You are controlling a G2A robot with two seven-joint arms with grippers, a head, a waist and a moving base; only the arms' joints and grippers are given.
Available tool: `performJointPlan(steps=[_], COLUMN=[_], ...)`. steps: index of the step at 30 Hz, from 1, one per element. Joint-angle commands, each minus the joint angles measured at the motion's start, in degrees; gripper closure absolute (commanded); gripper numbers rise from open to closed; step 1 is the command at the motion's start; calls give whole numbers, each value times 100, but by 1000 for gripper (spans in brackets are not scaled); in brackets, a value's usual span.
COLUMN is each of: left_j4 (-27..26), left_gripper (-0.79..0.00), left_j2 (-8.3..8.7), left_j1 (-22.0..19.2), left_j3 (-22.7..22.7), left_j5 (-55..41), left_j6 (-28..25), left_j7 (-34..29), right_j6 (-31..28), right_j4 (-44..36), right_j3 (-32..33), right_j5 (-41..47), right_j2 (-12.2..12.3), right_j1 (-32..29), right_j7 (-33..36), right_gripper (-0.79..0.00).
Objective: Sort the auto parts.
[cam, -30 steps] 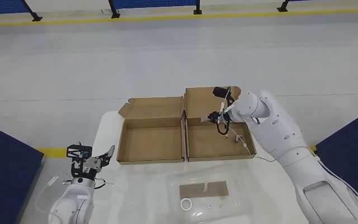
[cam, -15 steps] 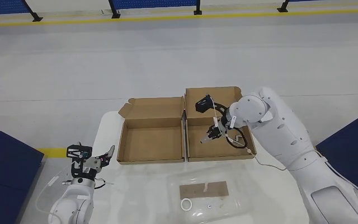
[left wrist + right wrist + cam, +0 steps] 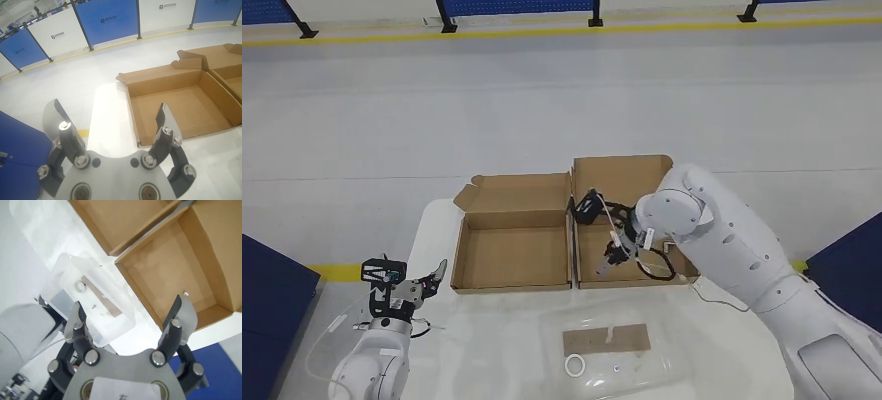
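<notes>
1. the left gripper (image 3: 414, 288) hangs at the lower left of the top view, over the table's (image 3: 492, 330) left edge and well apart from both boxes. its fingers (image 3: 164, 118) are spread wide with nothing between them.
2. the right gripper (image 3: 610, 256) sits just right of centre in the top view, above the right box (image 3: 590, 272) near the wall it shares with the left box (image 3: 512, 255). its fingers (image 3: 175, 309) are also wide apart and hold nothing.
3. the two cardboard boxes stand side by side at the centre of the top view, touching, with their lids folded back toward the top of the frame. the left wrist view shows the left box (image 3: 164, 89) with a bare floor and the right box (image 3: 226, 56) beyond it.
4. a clear tray (image 3: 672, 350) lies at the lower centre of the top view, just below the boxes.
5. in the tray, a white ring (image 3: 575, 366) lies at the lower left, with a small screw (image 3: 615, 368) near it to the right.
6. the right wrist view shows the tray (image 3: 66, 266), the ring (image 3: 79, 286) and the screw (image 3: 93, 307), all apart from the right gripper (image 3: 128, 311).
7. that view also shows a small silvery part (image 3: 186, 292) on the floor of the right box (image 3: 166, 262), just past one fingertip, and the left box (image 3: 113, 220) next to it.
</notes>
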Motion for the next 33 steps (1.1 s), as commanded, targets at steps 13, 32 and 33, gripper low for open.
performJointPlan(steps=[13,32,33], left_j4=[0,0,0], left_gripper=[-785,-785,-785], left_j2=[0,0,0], left_j1=[0,0,0], left_j3=[0,0,0], left_j5=[0,0,0], left_j6=[0,0,0], left_j7=[0,0,0], right_j6=[-3,311,364], right_j4=[-542,-1581,-1647], right_j3=[-2362,-2778,-2846], right_j5=[1478,1030,990], right_j2=[489,663,684], right_j1=[1161,783,765], right_j7=[0,0,0], right_gripper=[-785,-785,-785])
